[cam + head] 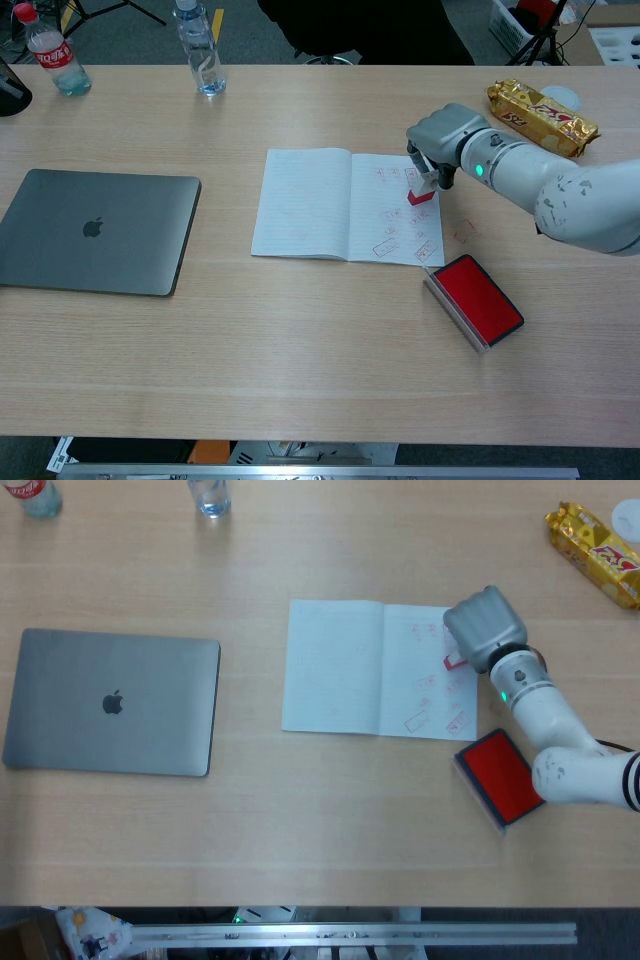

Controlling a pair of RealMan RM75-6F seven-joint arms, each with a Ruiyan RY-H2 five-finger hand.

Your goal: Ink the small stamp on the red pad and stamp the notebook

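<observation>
The open notebook (375, 666) (340, 205) lies mid-table, its right page carrying several red stamp marks. My right hand (484, 628) (443, 133) holds the small stamp (421, 190) (455, 661) upright, its red base down on the right page near the outer edge. The hand covers most of the stamp in the head view. The red ink pad (500, 775) (478, 298) lies open on the table just right of the notebook's lower corner. My left hand shows in neither view.
A closed grey laptop (112, 702) (95, 230) sits at the left. Two bottles (200, 48) (47, 52) stand at the far edge. A gold snack packet (592, 550) (540, 108) lies at the far right.
</observation>
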